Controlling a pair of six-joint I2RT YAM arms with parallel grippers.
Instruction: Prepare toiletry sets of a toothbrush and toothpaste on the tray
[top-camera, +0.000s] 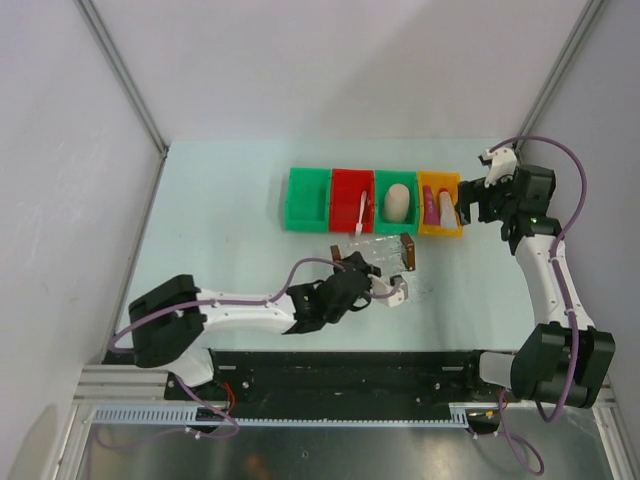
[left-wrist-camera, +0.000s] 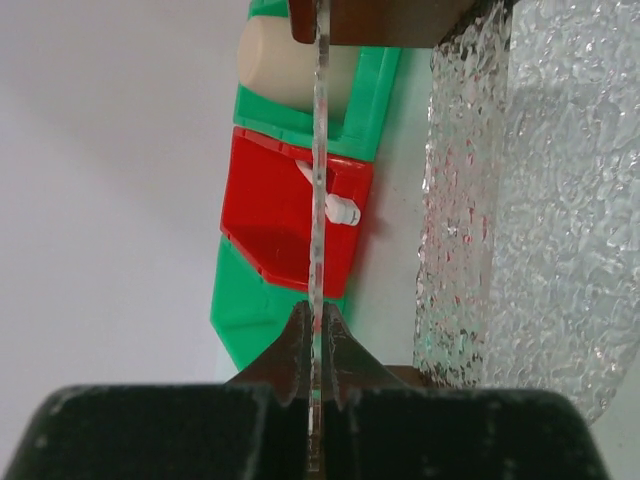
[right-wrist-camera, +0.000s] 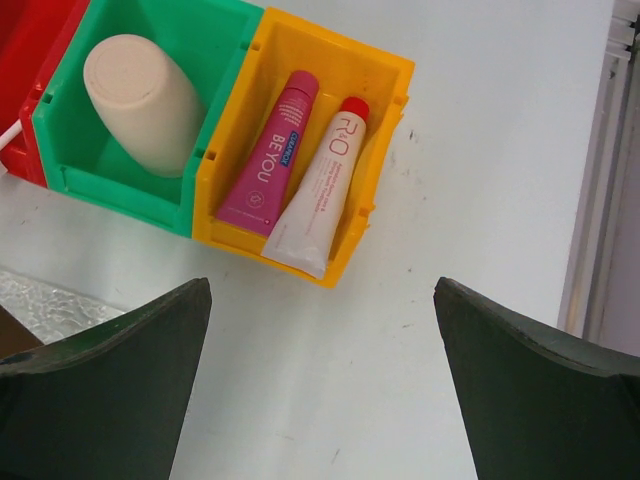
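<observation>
Left gripper (left-wrist-camera: 318, 320) is clenched on a thin clear side wall of the tray (left-wrist-camera: 560, 200), which sits nearer the arm bases than the yellow bin (right-wrist-camera: 340, 50) and to its left. The tray's bumpy plastic blurs whatever lies behind it, and the wrist view cuts it off. Right gripper (right-wrist-camera: 320, 300) hangs spread wide and holding nothing, just to the right of the yellow bin. That bin holds the magenta toothpaste (right-wrist-camera: 268, 155) and a white tube (right-wrist-camera: 322, 190) side by side. Next to the yellow bin, a green bin (right-wrist-camera: 100, 185) holds a beige cup (right-wrist-camera: 140, 100) standing upside down. One bin further, the red bin (left-wrist-camera: 270, 210) holds the toothbrush (left-wrist-camera: 338, 207), partly hidden by the pinched wall.
</observation>
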